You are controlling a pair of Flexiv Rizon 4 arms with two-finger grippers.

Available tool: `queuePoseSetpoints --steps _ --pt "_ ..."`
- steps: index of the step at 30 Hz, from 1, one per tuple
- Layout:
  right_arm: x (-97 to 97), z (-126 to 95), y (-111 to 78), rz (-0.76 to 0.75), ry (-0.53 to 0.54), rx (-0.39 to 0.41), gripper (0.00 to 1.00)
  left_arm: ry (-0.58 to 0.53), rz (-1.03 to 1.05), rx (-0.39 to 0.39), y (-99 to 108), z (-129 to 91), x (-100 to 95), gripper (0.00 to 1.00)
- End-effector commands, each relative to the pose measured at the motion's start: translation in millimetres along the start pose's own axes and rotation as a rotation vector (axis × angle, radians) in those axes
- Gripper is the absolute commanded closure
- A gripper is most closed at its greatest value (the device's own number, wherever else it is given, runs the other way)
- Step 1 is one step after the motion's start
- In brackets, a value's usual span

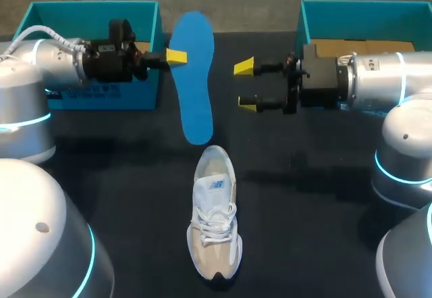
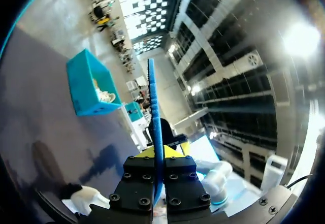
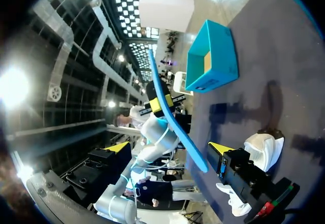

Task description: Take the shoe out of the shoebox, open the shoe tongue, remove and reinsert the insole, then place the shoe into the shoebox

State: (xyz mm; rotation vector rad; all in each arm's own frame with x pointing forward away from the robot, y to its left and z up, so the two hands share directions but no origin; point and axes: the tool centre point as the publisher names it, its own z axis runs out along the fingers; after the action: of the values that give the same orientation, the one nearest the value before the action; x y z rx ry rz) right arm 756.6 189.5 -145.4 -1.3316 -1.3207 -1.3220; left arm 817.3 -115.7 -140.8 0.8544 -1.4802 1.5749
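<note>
Your left gripper [image 1: 177, 57] is clamped on the blue insole [image 1: 194, 88], over the table's [image 1: 304, 230] far edge. Your right gripper [image 1: 246, 85] stands wide open just beside the insole, apart from it. The shoe [image 1: 214, 217] sits by the near edge.

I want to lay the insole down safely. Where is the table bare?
Bare table lies on both sides of the shoe, out to each arm's base. It is crowded between the left box and the right box, where the insole, the left gripper and the right gripper meet.
</note>
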Motion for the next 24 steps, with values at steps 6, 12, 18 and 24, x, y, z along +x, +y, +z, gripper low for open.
queuePoseSetpoints --steps 6,12,18,24 --pt "0.6 3 0.9 0.001 -0.003 -0.001 0.0 0.141 0.695 -0.012 21 -3 6.1 1.0" --pt "0.6 3 0.9 0.001 -0.003 -0.001 0.0 0.198 0.859 -0.048 25 0 11.9 1.0" --pt "0.6 3 0.9 0.001 -0.003 -0.001 0.0 0.218 0.966 -0.092 26 2 17.0 1.0" --pt "0.6 3 0.9 0.001 -0.003 -0.001 0.0 0.218 1.107 -0.072 14 -1 26.6 1.0"
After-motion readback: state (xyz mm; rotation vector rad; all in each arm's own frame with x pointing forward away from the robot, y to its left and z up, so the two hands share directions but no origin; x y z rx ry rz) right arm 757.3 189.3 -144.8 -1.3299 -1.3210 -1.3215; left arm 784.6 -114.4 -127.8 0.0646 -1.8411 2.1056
